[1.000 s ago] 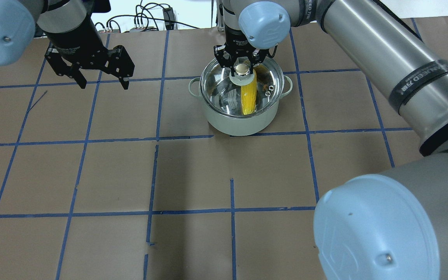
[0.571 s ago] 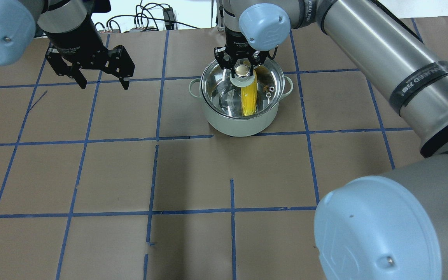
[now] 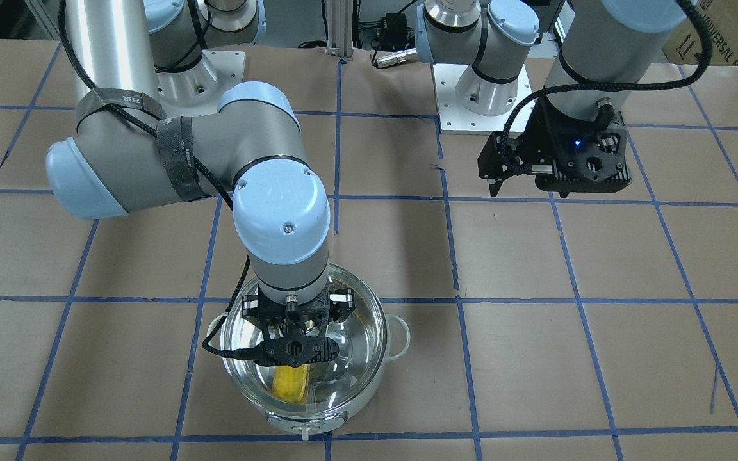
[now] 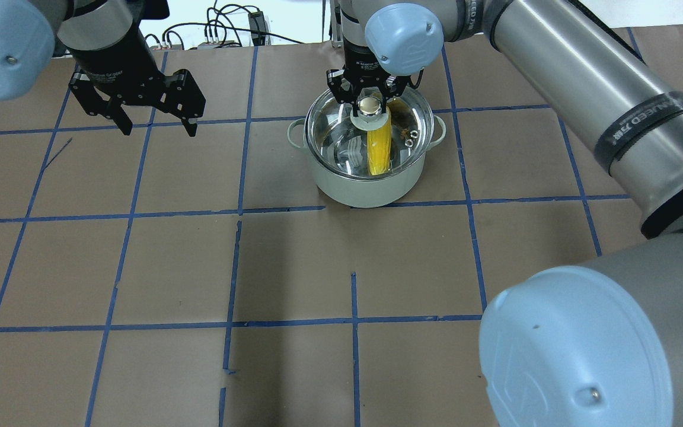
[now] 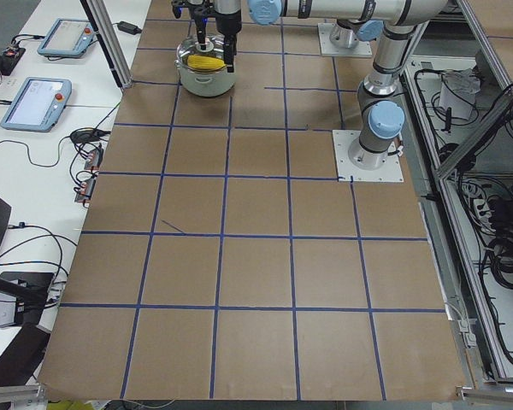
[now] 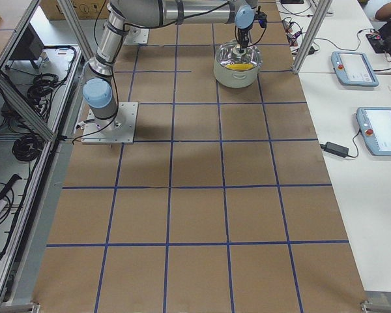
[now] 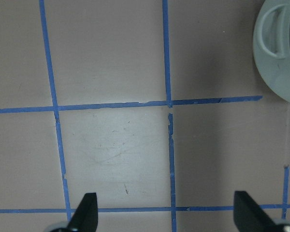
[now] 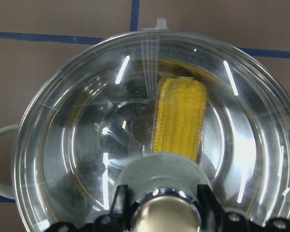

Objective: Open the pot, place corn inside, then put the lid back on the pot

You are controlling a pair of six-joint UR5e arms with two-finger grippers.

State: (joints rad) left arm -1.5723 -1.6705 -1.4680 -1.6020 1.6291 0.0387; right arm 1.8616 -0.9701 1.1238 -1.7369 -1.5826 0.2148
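Free room around pot [image 4: 365, 190]; lid [image 4: 341, 139] and right claw [image 4: 369, 105] across its mouth.

Right arm extended forward, wrist vertical. Right pincer [image 4: 369, 108] points straight down, jaws closed on both sides of the knob of the lid [image 4: 341, 139]. Left pincer [image 4: 158, 130], well apart on the right pincer's left, points down with jaws spread wide.
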